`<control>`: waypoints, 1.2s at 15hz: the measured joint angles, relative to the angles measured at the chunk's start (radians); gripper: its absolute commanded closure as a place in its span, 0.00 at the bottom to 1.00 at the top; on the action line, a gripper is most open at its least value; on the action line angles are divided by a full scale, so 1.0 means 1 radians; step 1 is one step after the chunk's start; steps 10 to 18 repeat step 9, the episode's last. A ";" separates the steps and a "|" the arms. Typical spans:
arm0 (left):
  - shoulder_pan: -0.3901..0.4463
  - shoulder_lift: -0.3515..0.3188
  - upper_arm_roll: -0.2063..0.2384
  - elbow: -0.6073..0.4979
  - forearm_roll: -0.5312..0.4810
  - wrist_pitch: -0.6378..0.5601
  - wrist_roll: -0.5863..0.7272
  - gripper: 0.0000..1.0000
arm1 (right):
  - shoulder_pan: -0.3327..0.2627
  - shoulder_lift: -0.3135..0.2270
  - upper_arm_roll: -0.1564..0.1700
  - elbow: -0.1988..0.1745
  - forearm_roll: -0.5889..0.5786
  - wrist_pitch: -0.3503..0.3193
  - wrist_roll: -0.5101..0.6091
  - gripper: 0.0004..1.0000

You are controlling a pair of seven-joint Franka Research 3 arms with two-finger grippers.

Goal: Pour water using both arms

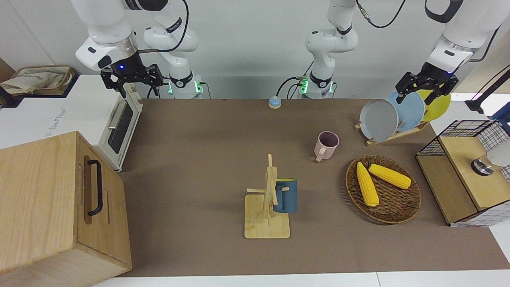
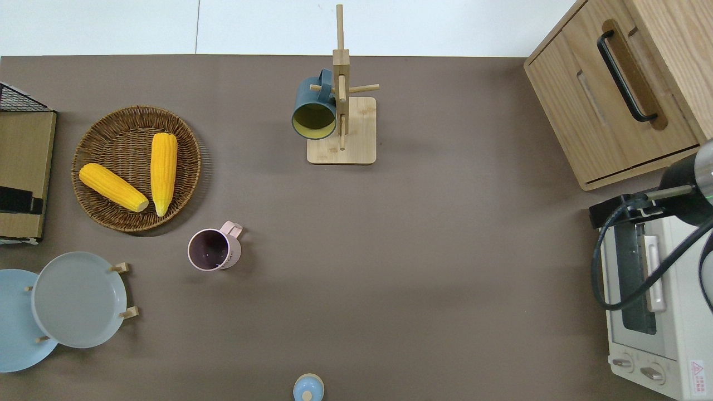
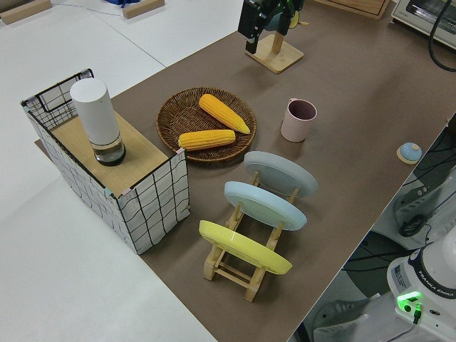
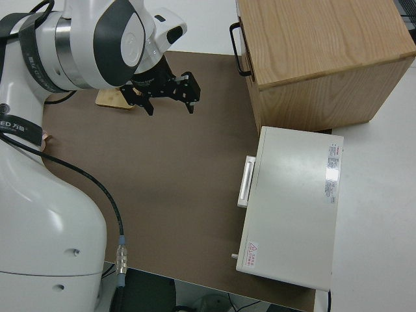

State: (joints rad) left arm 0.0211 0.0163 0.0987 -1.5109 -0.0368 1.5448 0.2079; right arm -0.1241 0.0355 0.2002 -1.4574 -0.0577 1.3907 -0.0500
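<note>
My left gripper is open and empty, high in the air. The overhead view shows only one black tip of it, over the wooden top of the wire basket. It also shows in the left side view. A white cylindrical bottle stands upright on that wooden top. A pink mug stands upright on the mat, also in the overhead view. A blue mug hangs on a wooden mug rack. My right arm is parked, its gripper open and empty.
A wicker tray holds two corn cobs. A plate rack holds grey, blue and yellow plates. A toaster oven and a wooden cabinet stand at the right arm's end. A small blue bell sits near the robots.
</note>
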 measured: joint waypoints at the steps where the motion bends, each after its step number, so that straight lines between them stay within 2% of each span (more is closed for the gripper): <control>1: -0.023 -0.005 -0.001 0.000 0.000 -0.012 -0.008 0.00 | 0.000 0.000 0.000 0.000 0.000 0.000 0.000 0.01; 5: -0.075 -0.009 -0.010 0.000 0.006 -0.019 -0.022 0.00 | 0.000 0.000 0.000 0.000 0.000 0.000 0.000 0.01; 9: -0.079 -0.009 -0.061 -0.001 0.014 -0.023 -0.073 0.00 | 0.000 0.000 0.000 0.000 0.000 0.000 0.000 0.01; 18: -0.079 -0.009 -0.061 -0.001 0.014 -0.023 -0.073 0.00 | 0.000 0.000 0.000 0.000 0.000 0.000 0.000 0.01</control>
